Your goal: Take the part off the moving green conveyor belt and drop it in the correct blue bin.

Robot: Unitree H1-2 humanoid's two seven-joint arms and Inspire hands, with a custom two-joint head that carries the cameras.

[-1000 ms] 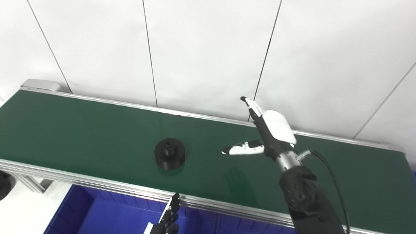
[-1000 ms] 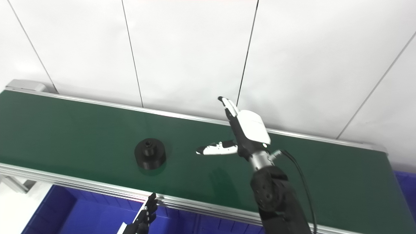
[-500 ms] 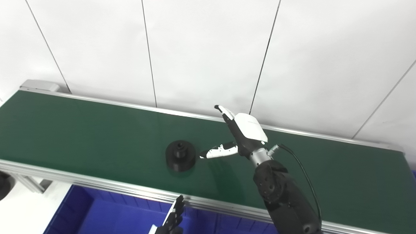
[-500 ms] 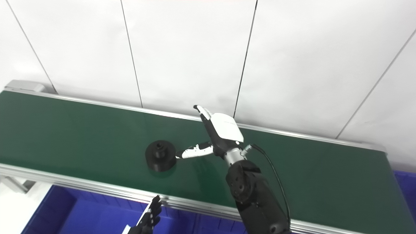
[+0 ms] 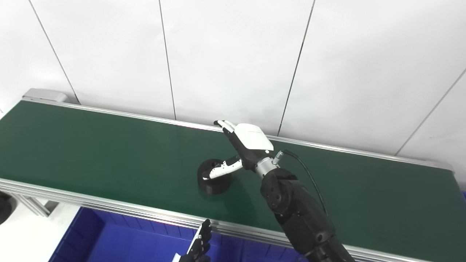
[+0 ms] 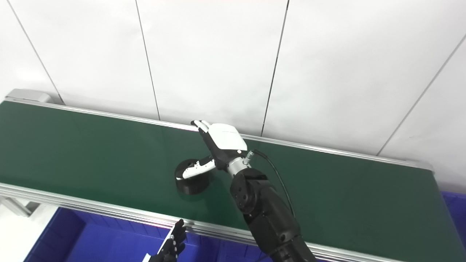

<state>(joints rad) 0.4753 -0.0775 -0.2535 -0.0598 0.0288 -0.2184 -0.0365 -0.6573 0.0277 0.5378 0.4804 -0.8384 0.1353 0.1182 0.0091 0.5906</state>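
The right robot hand point(image 5: 244, 145), fingers spread, has moved in on the black round part point(image 5: 214, 181) riding mid-belt on the green conveyor point(image 5: 91, 153), thumb now over it; grasp looks imminent.

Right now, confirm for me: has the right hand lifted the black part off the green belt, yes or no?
No. The black part sits flat on the green belt, with the right hand open above it, thumb across its top.

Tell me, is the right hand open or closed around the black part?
Open: the right hand reaches over the black part, fingers straight, thumb spread across its top.
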